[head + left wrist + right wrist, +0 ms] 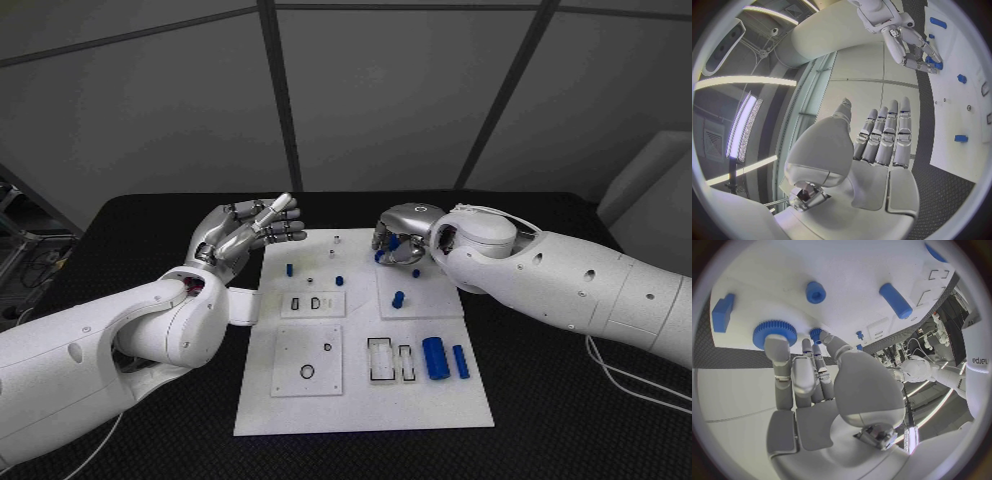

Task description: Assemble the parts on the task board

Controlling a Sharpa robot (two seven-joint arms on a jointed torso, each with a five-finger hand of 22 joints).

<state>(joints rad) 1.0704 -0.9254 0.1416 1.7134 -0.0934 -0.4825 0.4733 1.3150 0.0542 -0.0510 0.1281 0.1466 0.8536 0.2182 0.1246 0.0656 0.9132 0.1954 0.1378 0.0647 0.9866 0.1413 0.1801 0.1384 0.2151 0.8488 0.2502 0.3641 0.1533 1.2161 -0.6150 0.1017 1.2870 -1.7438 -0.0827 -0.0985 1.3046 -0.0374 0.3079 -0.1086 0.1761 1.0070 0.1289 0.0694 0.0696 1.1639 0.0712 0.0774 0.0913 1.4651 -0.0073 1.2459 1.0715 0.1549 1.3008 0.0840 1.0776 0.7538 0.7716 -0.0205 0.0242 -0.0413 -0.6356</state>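
- My right hand (408, 236) is down at the far edge of the task board (364, 400), just right of centre. In the right wrist view its fingers (776, 352) reach a blue gear (774, 331) and a smaller blue toothed part (816, 334) beside it. They touch these pieces, but I cannot tell whether either is truly pinched.
- If I lift now on that uncertain contact, I'd expect the gear to slip and roll away across the board or onto the black surface (577, 420).
- A blue sleeve (816, 291) and a blue cylinder (895, 299) lie close to those fingertips, so a sideways sweep could knock them out of place.
- My left hand (245, 232) is raised off the board's far left edge, fingers (886, 131) straight, side by side, holding nothing. It seems safe, though a careless drop could clip the small blue peg (289, 269) nearby.
- Two blue cylinders (444, 361) lie loose at the board's near right; my right forearm passing low could roll them.
- Pressing a part in at a tilt may jam it.
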